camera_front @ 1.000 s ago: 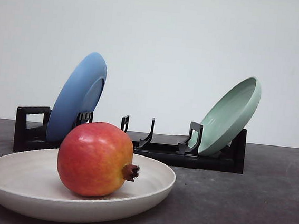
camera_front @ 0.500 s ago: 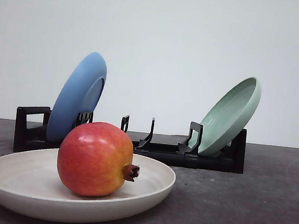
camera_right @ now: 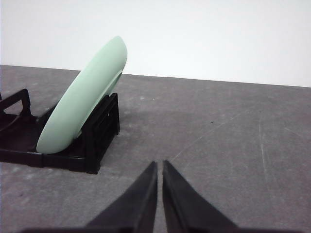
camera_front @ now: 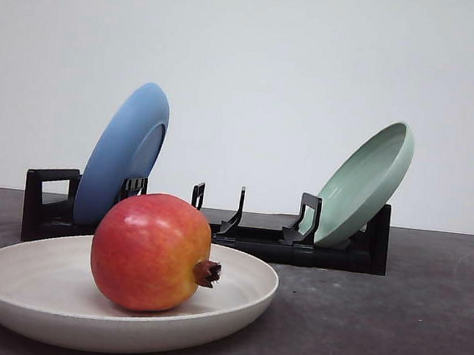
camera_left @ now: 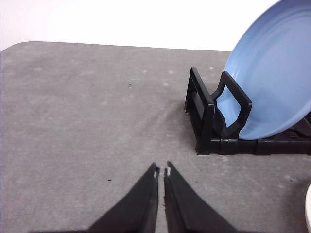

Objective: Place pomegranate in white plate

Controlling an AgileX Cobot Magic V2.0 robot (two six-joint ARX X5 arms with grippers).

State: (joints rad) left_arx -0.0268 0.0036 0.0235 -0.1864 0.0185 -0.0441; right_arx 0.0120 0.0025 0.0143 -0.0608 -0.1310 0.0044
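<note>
A plain white wall stood behind the grey worktop (camera_front: pixel 390 326). In front view, the pomegranate (camera_front: pixel 152 252) sat inside the white plate (camera_front: pixel 17 278); a nudge might roll it. Left gripper (camera_left: pixel 162 171) fingers were closed, empty. Right gripper (camera_right: pixel 160 166) likewise.

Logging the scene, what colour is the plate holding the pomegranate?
Off-white, cream: the white plate under the pomegranate, seen best in the front view.
</note>
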